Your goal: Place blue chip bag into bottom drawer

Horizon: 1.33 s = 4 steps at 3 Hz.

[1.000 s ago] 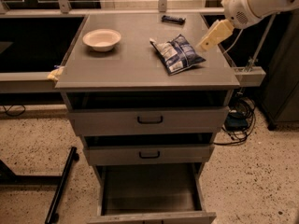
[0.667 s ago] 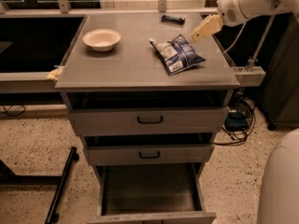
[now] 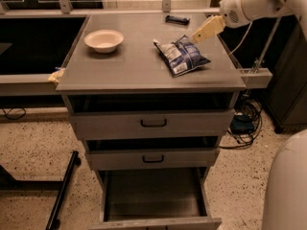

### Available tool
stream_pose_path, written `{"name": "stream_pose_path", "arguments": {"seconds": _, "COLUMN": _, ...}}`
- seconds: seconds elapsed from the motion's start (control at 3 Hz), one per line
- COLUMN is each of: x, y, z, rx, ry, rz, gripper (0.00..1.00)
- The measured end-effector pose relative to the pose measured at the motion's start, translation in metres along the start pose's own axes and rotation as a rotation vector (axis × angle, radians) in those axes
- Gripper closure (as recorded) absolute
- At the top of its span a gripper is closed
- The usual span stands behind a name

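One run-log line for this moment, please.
phase: pre-grasp | claw: over cabinet top, by far edge of blue chip bag | bag: lying flat, not lifted | bottom drawer: open, floor bare

The cabinet (image 3: 144, 75) looks like grey painted metal, matt, its top smooth with a faint sheen. The bottom drawer (image 3: 153, 202) has the same dull metal floor. The bag (image 3: 181, 56) is crinkled, glossy film. The bowl (image 3: 103, 40) looks smooth, matt and off-white. The gripper (image 3: 207, 29), over the top's right rear just beside the bag, looks like matt cream plastic; the arm (image 3: 259, 1) has a smooth white shell. The floor (image 3: 33, 143) is speckled and hard-looking.
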<state>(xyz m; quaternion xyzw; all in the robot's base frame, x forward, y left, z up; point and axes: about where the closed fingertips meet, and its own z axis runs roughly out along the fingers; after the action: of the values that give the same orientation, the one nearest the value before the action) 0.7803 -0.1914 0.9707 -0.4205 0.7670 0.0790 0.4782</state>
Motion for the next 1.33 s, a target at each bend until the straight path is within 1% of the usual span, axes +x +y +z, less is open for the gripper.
{"name": "stream_pose_path", "arguments": {"seconds": 0.33, "x": -0.013, "y": 0.021, "z": 0.019, "rx": -0.048, "ry": -0.018, "rz": -0.016, "gripper": 0.00}}
{"name": "stream_pose_path", "arguments": {"seconds": 0.67, "x": -0.018, "y": 0.046, "z": 0.038, "rx": -0.110, "ry": 0.003, "rz": -0.046, "gripper": 0.00}}
{"name": "stream_pose_path", "arguments": {"seconds": 1.0, "x": -0.016, "y": 0.064, "z": 0.058, "rx": -0.160, "ry": 0.032, "rz": -0.061, "gripper": 0.00}}
{"name": "stream_pose_path", "arguments": {"seconds": 1.33, "x": -0.009, "y": 0.076, "z": 0.075, "rx": -0.190, "ry": 0.075, "rz": -0.078, "gripper": 0.00}}
